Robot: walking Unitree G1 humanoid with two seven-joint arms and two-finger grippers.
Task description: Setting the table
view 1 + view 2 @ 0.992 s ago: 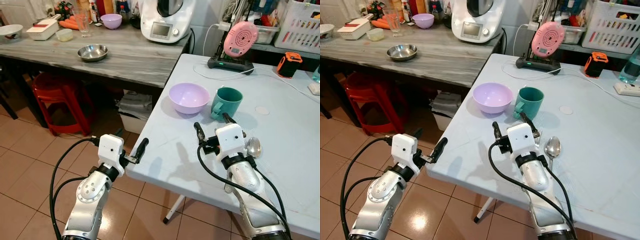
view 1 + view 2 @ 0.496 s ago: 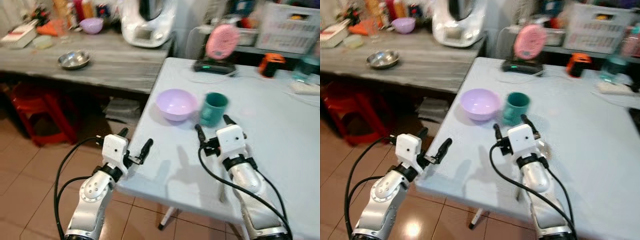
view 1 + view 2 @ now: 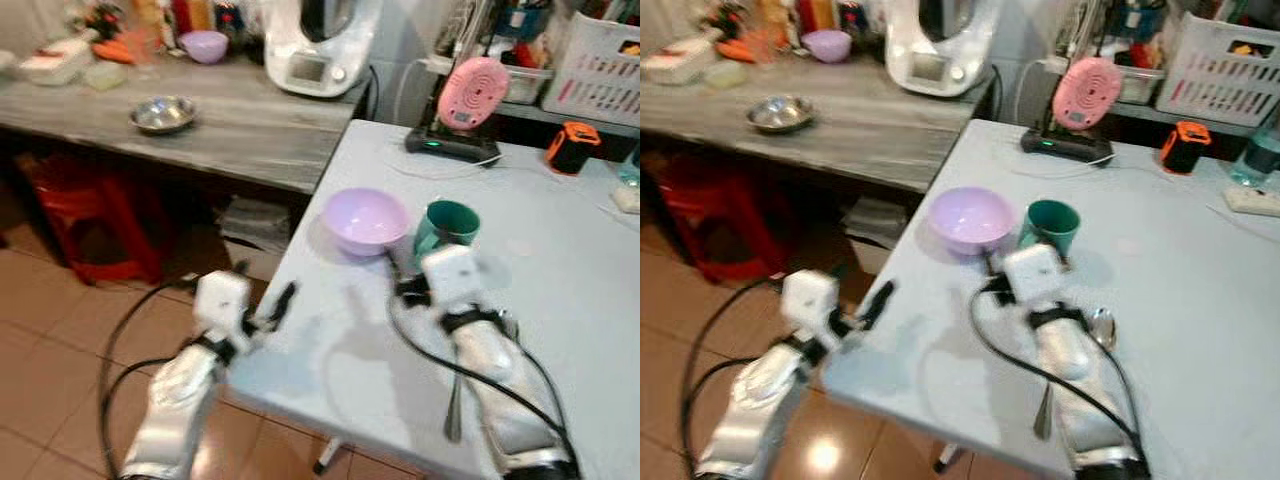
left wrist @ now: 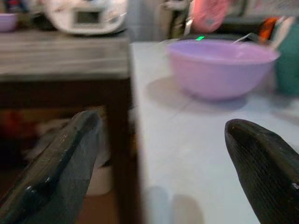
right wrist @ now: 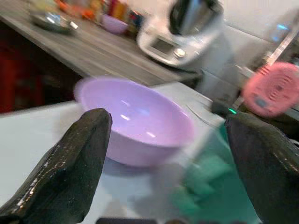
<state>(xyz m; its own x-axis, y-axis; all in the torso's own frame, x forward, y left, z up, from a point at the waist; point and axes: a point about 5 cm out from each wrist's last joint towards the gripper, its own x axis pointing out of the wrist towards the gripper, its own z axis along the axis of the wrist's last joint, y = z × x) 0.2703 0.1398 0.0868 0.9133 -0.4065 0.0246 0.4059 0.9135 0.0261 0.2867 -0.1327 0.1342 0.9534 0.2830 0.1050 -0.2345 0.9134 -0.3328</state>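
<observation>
A pale blue table [image 3: 560, 260] carries a lilac bowl [image 3: 364, 219] near its left edge, with a green mug [image 3: 446, 228] just beside it on the right. A spoon [image 3: 1099, 330] lies further toward the robot, beside the right arm. The right gripper [image 5: 168, 163] hovers over the table with its fingers spread wide and empty, bowl and mug straight ahead of the gap. The left gripper [image 4: 159, 172], equally wide and empty, straddles the table's left edge, bowl beyond it.
</observation>
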